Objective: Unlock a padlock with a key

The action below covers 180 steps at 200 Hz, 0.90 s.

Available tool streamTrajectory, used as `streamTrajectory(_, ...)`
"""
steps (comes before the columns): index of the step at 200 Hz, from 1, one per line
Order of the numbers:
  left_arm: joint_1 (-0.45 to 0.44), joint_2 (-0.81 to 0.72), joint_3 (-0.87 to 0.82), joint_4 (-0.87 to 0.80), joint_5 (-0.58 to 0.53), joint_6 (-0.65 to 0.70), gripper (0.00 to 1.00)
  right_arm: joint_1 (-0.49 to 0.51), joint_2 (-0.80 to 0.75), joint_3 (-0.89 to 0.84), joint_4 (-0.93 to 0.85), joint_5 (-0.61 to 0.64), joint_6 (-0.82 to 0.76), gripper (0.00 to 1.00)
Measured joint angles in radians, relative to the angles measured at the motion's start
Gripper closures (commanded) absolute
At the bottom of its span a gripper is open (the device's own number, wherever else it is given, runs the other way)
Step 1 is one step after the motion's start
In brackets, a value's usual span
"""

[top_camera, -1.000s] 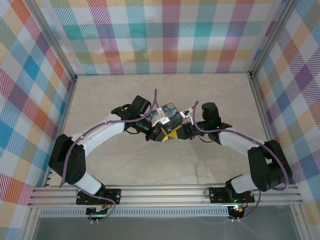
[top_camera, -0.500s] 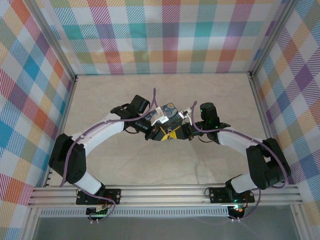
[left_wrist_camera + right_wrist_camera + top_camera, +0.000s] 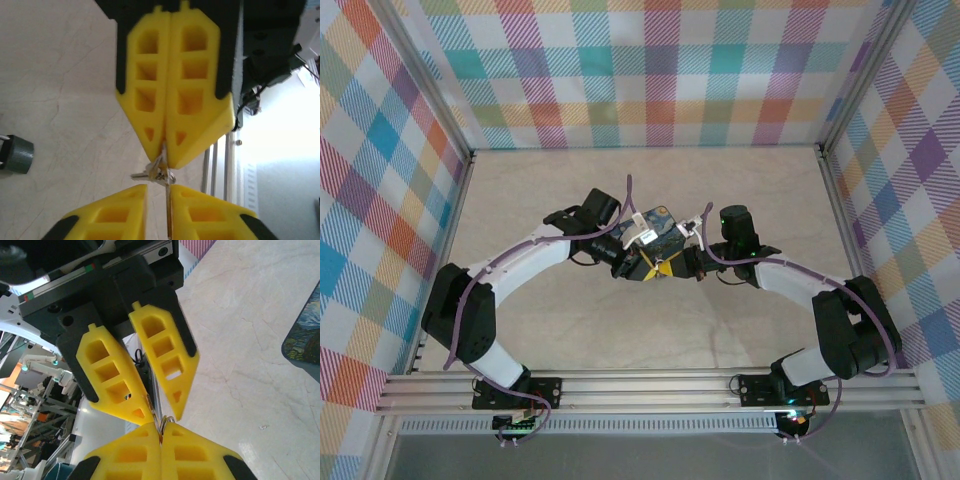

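The two grippers meet tip to tip above the table, in front of the tin. My right gripper (image 3: 161, 432) (image 3: 165, 150) (image 3: 672, 266) is shut on the key's ring (image 3: 168, 419). The slim silvery key (image 3: 166, 210) hangs from that ring down into the gap of my left gripper (image 3: 157, 200) (image 3: 165, 415) (image 3: 646, 268). That gripper is open, and the blade lies against one of its fingers (image 3: 210, 215). A second small key (image 3: 141, 175) sticks out sideways from the ring. The dark-bodied padlock (image 3: 16, 154) lies on the table, off to the left in the left wrist view.
The blue-yellow swirly-painted tin (image 3: 656, 228) (image 3: 306, 335) lies just behind the grippers. Pale marbled table (image 3: 720, 190) spreads around it, closed in by chequered walls. An aluminium rail (image 3: 650, 385) runs along the near edge.
Hardly anything differs. The right arm has edged slightly to the left, and the grippers stay tip to tip at the same spot.
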State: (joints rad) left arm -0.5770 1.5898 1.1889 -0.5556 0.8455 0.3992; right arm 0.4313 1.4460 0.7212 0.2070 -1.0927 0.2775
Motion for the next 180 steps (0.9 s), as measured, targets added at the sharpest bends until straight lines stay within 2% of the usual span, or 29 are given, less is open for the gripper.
streamTrajectory(12, 0.002, -0.007, -0.018, 0.034, -0.028, -0.011, 0.67, 0.0, 0.0, -0.002, 0.0, 0.016, 0.003, 1.0)
streamTrajectory(38, 0.013, -0.035, -0.053, 0.068, -0.076, -0.036, 0.6, 0.0, 0.0, -0.007, -0.001, 0.048, 0.014, 1.0)
streamTrajectory(75, 0.043, -0.08, -0.073, 0.108, -0.126, -0.085, 0.59, 0.0, -0.002, -0.012, -0.001, 0.08, 0.032, 1.0)
streamTrajectory(108, 0.062, -0.113, -0.101, 0.175, -0.168, -0.178, 0.62, 0.0, -0.002, -0.026, 0.002, 0.117, 0.072, 1.0)
streamTrajectory(139, 0.063, -0.135, -0.15, 0.27, -0.285, -0.37, 0.68, 0.0, -0.008, -0.054, 0.027, 0.18, 0.153, 1.0)
streamTrajectory(180, 0.049, -0.203, -0.236, 0.323, -0.542, -0.729, 0.71, -0.001, -0.025, -0.103, 0.039, 0.304, 0.301, 1.0)
